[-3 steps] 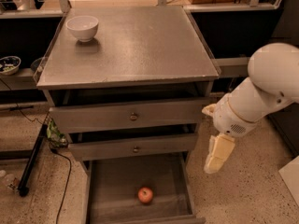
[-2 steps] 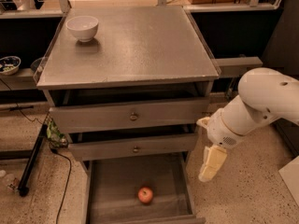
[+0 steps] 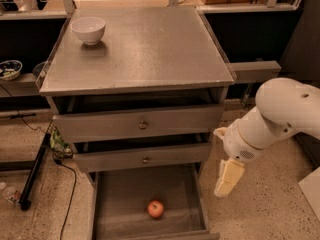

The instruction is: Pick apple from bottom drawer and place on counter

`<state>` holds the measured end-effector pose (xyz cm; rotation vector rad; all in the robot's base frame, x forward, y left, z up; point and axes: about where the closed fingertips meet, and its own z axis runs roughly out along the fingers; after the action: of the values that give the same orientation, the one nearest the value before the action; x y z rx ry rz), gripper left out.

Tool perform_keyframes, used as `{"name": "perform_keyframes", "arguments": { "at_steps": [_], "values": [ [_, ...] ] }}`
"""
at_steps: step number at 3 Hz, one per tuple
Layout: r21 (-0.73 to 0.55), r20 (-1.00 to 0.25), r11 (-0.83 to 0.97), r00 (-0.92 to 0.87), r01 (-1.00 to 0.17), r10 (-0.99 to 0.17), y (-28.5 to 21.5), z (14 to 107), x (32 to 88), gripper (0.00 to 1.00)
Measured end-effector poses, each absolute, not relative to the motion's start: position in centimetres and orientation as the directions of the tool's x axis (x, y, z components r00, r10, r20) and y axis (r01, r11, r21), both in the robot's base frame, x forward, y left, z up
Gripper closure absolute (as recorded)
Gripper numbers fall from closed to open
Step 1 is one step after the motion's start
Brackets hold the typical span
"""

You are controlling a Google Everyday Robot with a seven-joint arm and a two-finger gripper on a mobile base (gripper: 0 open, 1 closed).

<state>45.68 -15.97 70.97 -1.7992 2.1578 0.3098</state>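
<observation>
While the apple point(image 3: 155, 209) sat on the floor of the bottom drawer point(image 3: 125, 194), close to its front edge and about halfway between its side walls, the gripper point(image 3: 225, 186) hung outside the drawer, just past its right wall and higher than the apple. It pointed down at the tan floor point(image 3: 265, 214). It held nothing. It was wide open.

The step in hand looked like the reach for the apple. To do it well, the gripper would need to go left over the right wall, not into it, since that wall was thin, low and easy to bump. It should stop right above the apple and be wide before going down. The middle drawer front point(image 3: 115, 161) stuck out above the back of the bottom drawer, so coming in near the front edge looked safer. The apple was round and could roll on the bare flat floor of the drawer. A slow drop straight down, with one side of the gripper on each side of the fruit, seemed best. A soft squeeze would do.

The white bowl point(image 3: 88, 30) stood at the back left corner of the counter point(image 3: 150, 54), so the middle or the front right corner looked like a good spot for the apple.
</observation>
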Motion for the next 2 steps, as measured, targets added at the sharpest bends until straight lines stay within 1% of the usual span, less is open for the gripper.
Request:
{"name": "perform_keyframes", "arguments": {
  "at_steps": [2],
  "values": [
    [-0.167,-0.271,0.229,-0.178,-0.959,-0.946,-19.7,68.2,45.4,0.0]
  ]
}}
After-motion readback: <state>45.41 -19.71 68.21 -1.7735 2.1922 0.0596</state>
